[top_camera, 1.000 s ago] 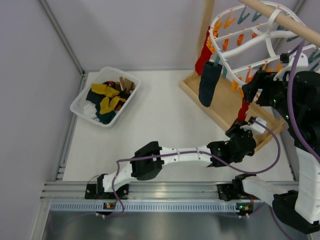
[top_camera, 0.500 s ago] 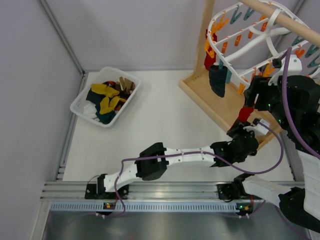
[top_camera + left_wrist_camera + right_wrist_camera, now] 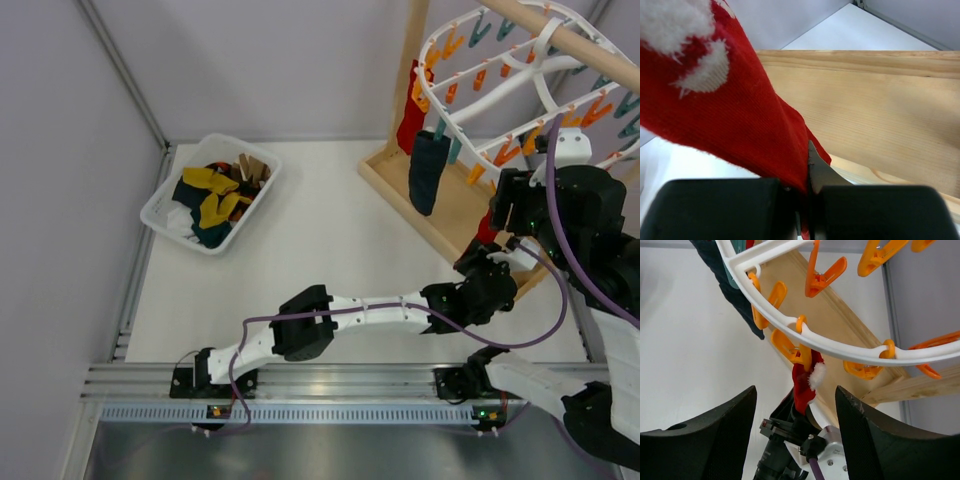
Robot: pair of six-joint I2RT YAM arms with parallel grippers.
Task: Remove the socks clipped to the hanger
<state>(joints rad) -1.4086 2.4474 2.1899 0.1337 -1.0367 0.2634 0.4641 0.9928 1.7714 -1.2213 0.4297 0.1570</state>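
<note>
The white hanger [image 3: 500, 75] hangs from the wooden stand, with orange and teal clips along its bars. A red sock [image 3: 487, 228] with a white mark dangles from an orange clip [image 3: 805, 357] on the hanger's rim [image 3: 840, 347]. My left gripper [image 3: 485, 270] is shut on that sock's lower end [image 3: 730, 115], with the fabric pinched between the pads [image 3: 807, 187]. My right gripper [image 3: 794, 392] is open just under the rim, its jaws on either side of the red sock [image 3: 804, 385] without touching it. A navy sock [image 3: 425, 172] and another red sock [image 3: 410, 115] hang further left.
The stand's wooden base [image 3: 440, 215] lies under the hanger and its post [image 3: 412, 50] rises at the back. A white bin [image 3: 160, 205] with several loose socks sits at the far left. Walls close in on the left and at the back.
The right gripper's jaws have narrowed and it has moved a little lower. The hanger and its socks have swung. The left gripper has kept its hold on the red sock.
</note>
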